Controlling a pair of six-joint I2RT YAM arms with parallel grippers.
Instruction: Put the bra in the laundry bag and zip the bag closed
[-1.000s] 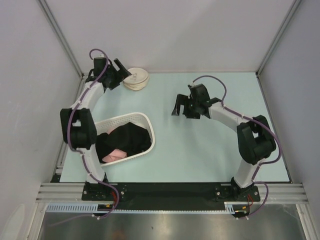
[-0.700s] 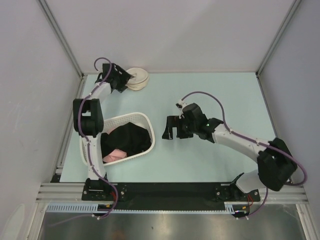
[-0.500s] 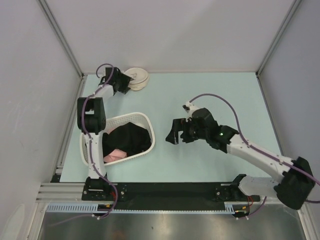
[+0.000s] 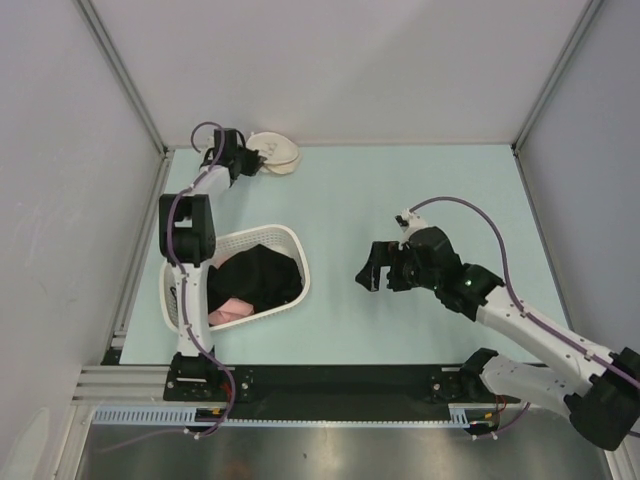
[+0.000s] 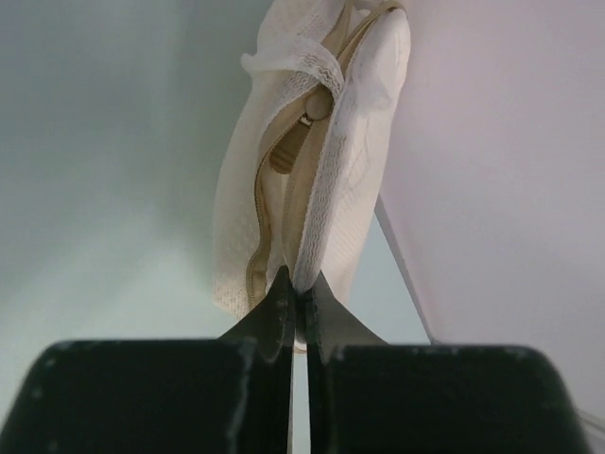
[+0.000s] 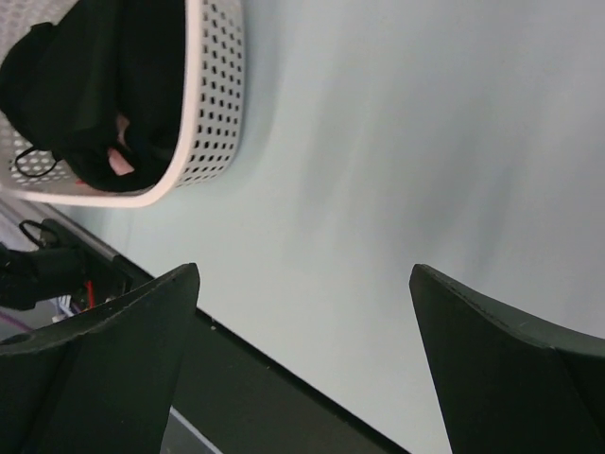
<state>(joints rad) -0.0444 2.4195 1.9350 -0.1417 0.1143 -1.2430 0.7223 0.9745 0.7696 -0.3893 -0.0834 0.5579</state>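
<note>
left gripper [image 5: 298, 287]: fingers pressed together, pinching the mesh rim of the laundry bag [image 5: 364, 132] beside its zip [image 5: 257, 246]
laundry bag: far-left corner of the table [image 4: 420, 190], against the back wall [image 5: 501, 142]
right gripper [image 6: 304, 274]: fingers spread, holding nothing, above bare table
bra [image 4: 255, 272]: in the white perforated basket [image 4: 303, 262] beside a pink garment [image 4: 228, 310], well apart from the laundry bag
</note>
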